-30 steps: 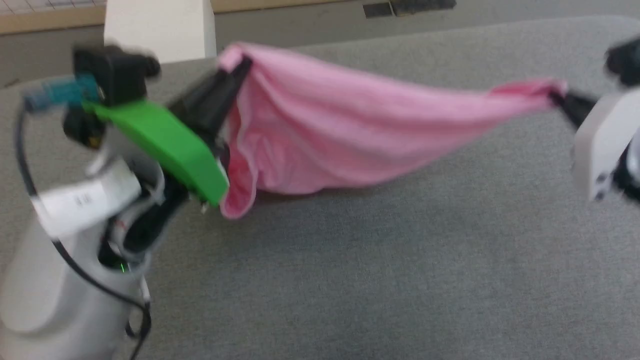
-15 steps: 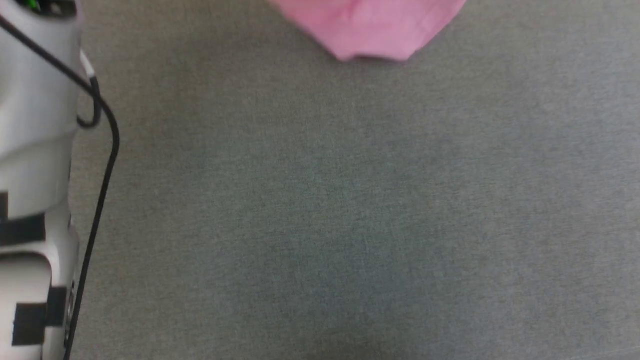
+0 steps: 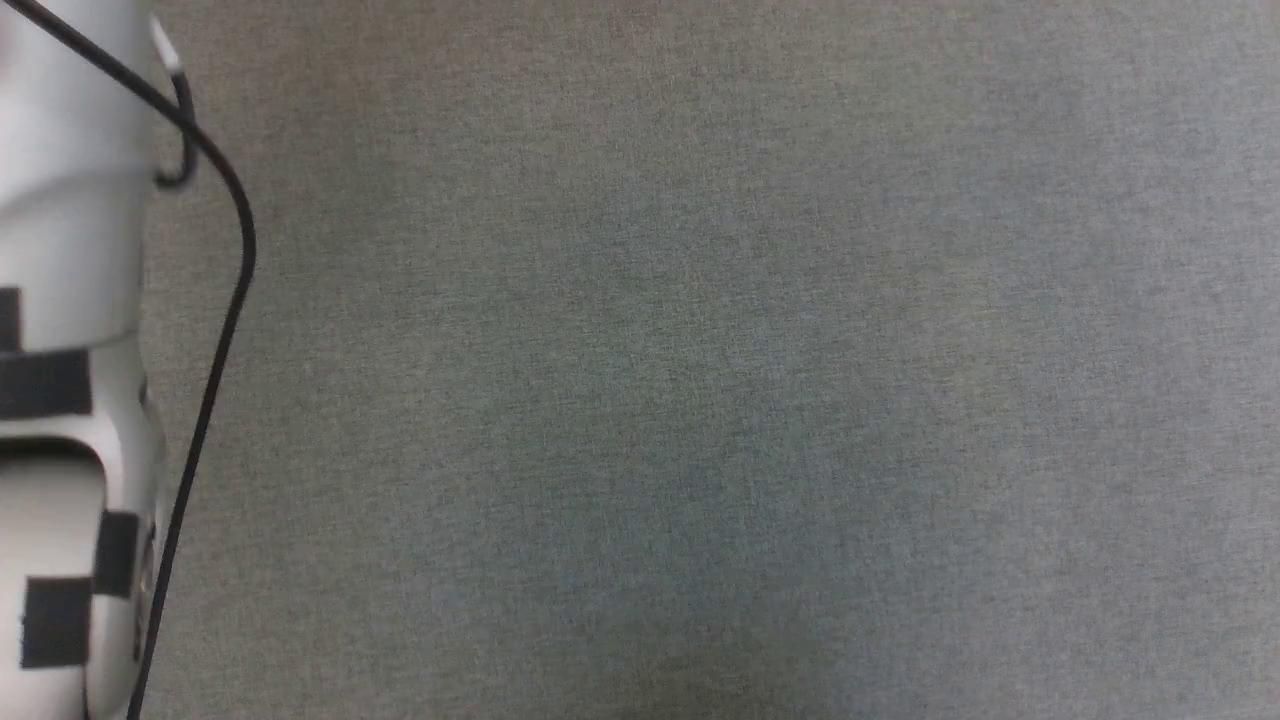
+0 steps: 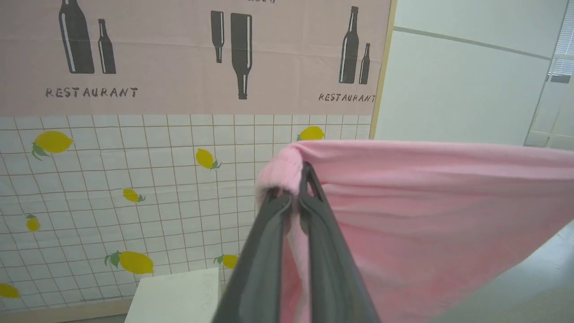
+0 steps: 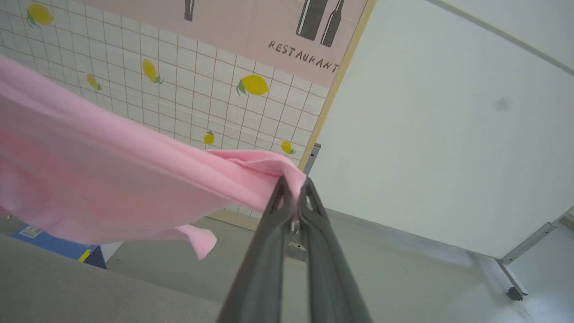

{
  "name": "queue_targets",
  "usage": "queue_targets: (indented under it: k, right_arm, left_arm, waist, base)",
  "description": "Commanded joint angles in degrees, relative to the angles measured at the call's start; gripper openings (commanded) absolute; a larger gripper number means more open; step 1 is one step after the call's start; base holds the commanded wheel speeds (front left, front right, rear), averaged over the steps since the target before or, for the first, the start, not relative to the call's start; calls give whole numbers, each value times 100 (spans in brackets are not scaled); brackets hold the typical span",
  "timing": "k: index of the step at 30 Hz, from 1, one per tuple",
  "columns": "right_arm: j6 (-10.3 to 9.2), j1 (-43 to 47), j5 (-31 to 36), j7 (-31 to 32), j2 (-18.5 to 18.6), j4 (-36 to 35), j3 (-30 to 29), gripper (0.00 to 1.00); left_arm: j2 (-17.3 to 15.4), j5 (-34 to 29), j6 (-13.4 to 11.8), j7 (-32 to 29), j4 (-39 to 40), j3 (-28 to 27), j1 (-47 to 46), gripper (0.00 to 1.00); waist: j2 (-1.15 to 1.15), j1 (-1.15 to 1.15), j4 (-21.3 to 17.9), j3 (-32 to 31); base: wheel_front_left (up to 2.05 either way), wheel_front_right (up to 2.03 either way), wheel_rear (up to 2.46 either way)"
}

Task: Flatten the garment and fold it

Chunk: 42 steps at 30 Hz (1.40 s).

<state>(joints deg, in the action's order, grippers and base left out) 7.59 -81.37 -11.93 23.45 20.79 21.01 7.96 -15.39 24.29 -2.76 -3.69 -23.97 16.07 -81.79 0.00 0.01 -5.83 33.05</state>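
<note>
Grey table [image 3: 700,400] below the head camera. Garment [image 4: 426,215] held up in the air: light pink, thin, stretched between both grippers, belly sagging, gathered band bunched at left end. Left gripper [image 4: 293,190] clenched on that band; right gripper [image 5: 293,184] clenched on the opposite corner. Versus 0.5 s ago the head camera has pitched down: pale forearm [image 3: 60,200], cable [image 3: 225,330] sit higher.

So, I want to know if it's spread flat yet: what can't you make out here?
- Lower hem of the garment: left wrist view, cut off by the bottom and right edges, partly behind the left gripper.
- Its far end: right wrist view, cut off by the left edge; the right gripper pinches the near corner.
- Its height over the table: right wrist view, the slanted angle gives no clear gap.
</note>
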Motion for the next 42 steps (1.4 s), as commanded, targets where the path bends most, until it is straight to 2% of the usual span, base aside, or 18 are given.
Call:
queue_targets:
  k: [1, 5, 8, 10, 12, 15, 19, 26, 30, 35, 39, 42]
  right_arm:
    - [-10, 408, -195, 99, 0, 72, 83, 0]
    - [-10, 1459, -731, 422, 148, -36, 395, 0]
    - [-10, 2478, -1148, 669, 404, -409, 580, 0]
    - [-10, 3212, -1361, 771, 533, -726, 550, 0]
    - [-10, 3954, -1539, 884, 560, -1071, 406, 0]
    - [-10, 5016, -1648, 1090, 471, -1566, 89, 0]
    - [-10, 6374, -1552, 1320, 143, -2257, -532, 0]
    - [-10, 8273, -1165, 1805, -771, -3143, -1405, 0]
    - [-10, 9088, -923, 2180, -1238, -3431, -1755, 0]
    - [-10, 9508, -896, 2370, -1542, -3832, -1996, 0]
    - [-10, 9332, -848, 2307, -1523, -4300, -2009, 0]
    - [-10, 8931, -788, 2248, -1381, -4503, -1991, 0]
  left_arm:
    - [-90, 59, 74, -45, -124, 51, 378, 0]
    - [-192, 99, 245, -277, -266, 331, 1376, 0]
    - [-184, 465, 570, -736, -167, 531, 2340, 0]
    - [-264, 712, 715, -1033, 8, 643, 3018, 0]
    - [-403, 921, 750, -1233, 306, 669, 3703, 0]
    - [-503, 1264, 625, -1345, 907, 575, 4762, 0]
    - [-527, 1655, 271, -1396, 1844, 434, 6174, 0]
    - [-683, 1725, -461, -1560, 3103, 447, 7980, 0]
    - [-802, 1736, -717, -1878, 3587, 620, 8645, 0]
    - [-768, 1793, -903, -1951, 4215, 710, 9094, 0]
    - [-584, 1741, -799, -1784, 4572, 818, 8878, 0]
    - [-514, 1549, -749, -1686, 4504, 826, 8433, 0]
  waist:
    - [0, -1, 2, -115]
    - [0, -1, 56, -383]
    - [0, -1, 122, -675]
    - [0, -1, 153, -905]
    - [0, -1, 153, -1105]
    - [0, -1, 168, -1370]
    - [0, -1, 192, -1614]
    - [0, -1, 238, -1814]
    - [0, -1, 312, -1928]
    - [0, -1, 337, -2006]
    - [0, -1, 384, -2010]
    - [0, -1, 416, -1985]
  base:
    - [0, 0, 0]
    - [0, 0, 0]
    - [0, 0, 0]
    - [0, 0, 0]
    - [0, 0, 0]
    - [0, 0, 0]
    - [0, 0, 0]
    - [0, 0, 0]
    - [0, 0, 0]
    - [0, 0, 0]
    - [0, 0, 0]
    - [0, 0, 0]
